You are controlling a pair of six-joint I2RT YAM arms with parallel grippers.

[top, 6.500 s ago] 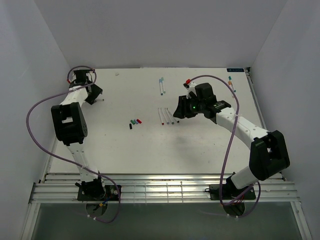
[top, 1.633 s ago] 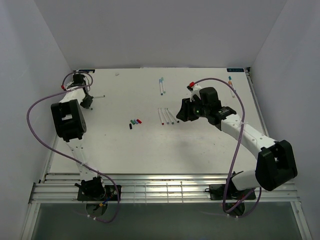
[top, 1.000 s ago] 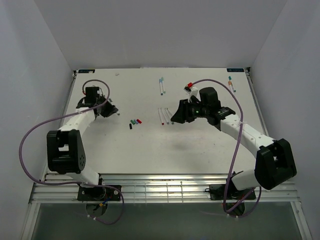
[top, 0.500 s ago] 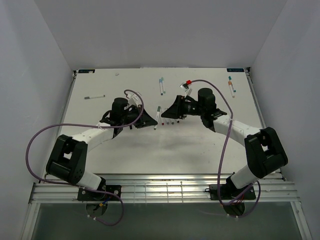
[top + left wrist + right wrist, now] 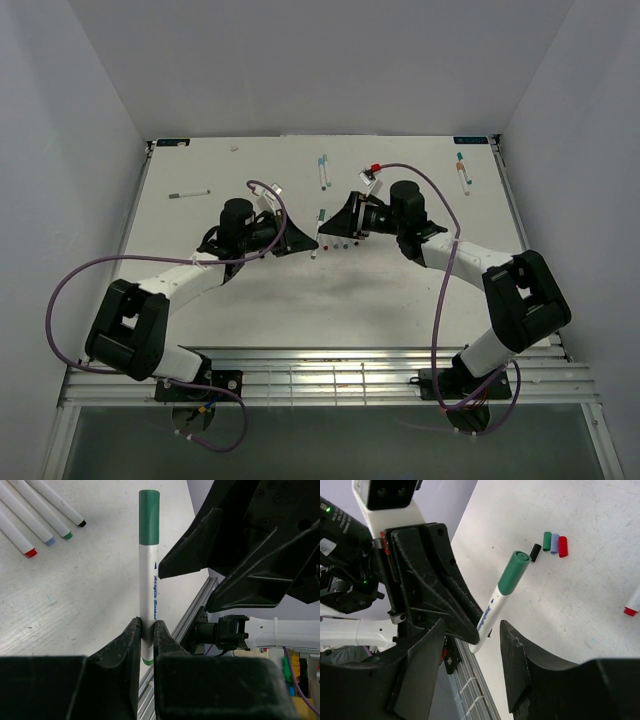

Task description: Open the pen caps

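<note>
A: Entry one: item in hand?
B: One green-capped pen (image 5: 148, 595), off the table at mid-field, between the two arms. Its barrel is clenched in the left gripper (image 5: 146, 625). Its green cap (image 5: 149, 517) is on and points away from that gripper.

A: Second effector?
B: The right gripper (image 5: 471, 630): jaws apart, nothing in them. It faces the capped end, just beside it. The cap is not touched, as far as either wrist view shows.

A: Completed stock?
B: Four loose caps (image 5: 551, 544), side by side on the table (image 5: 400, 300): black, green, lilac, red. Four uncapped pens (image 5: 40, 510) in a row, tips red, blue, green, black. The counts match: four opened.

A: Outstanding?
B: Six, by my reckoning. The pen in hand; a far-centre pair (image 5: 323, 172); a far-right pair (image 5: 462, 169); one far-left pen (image 5: 188, 193). The five on the table look capped, though they are small in the top view and the colours are hard to tell.

A: Surroundings, obstructions?
B: A slatted rail (image 5: 330, 378) at the near edge. The uncapped row lies beneath and beside the two meeting grippers, so a dropped cap or a low swing could scatter it. The left arm (image 5: 180, 275) hides the loose caps from above. The capped pens lie well apart toward the far edge, so probably long reaches.
</note>
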